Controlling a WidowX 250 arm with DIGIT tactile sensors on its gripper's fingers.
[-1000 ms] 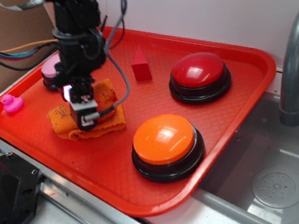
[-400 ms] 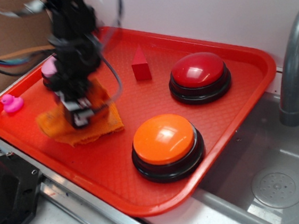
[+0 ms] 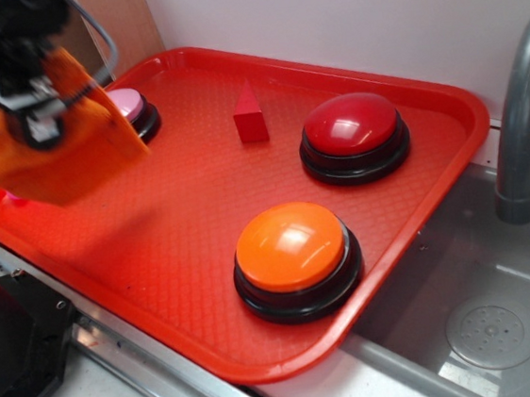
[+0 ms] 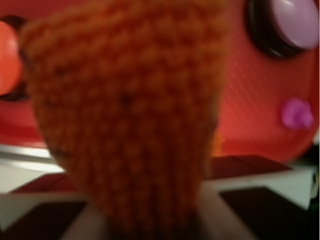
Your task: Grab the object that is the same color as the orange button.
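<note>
Upper left of the exterior frame: the rumpled orange microfibre cloth (image 3: pixel 52 154) is now being carried clear of the red plastic tray (image 3: pixel 158 267), having been lifted off it a moment ago. It is being pinched by the black gripper (image 3: pixel 36 113), jaws closed on the fabric. Lower centre, the glossy orange dome button (image 3: pixel 294 248) is being left untouched. Grasp is judged achieved.

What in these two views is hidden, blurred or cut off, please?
- Gripper: jaws buried in the orange cloth in the exterior view, blurred.
- Wrist view: the cloth fills the middle of the frame, out of focus.
- Pink duck: a blur in the wrist view, hidden behind the cloth in the exterior view.
</note>
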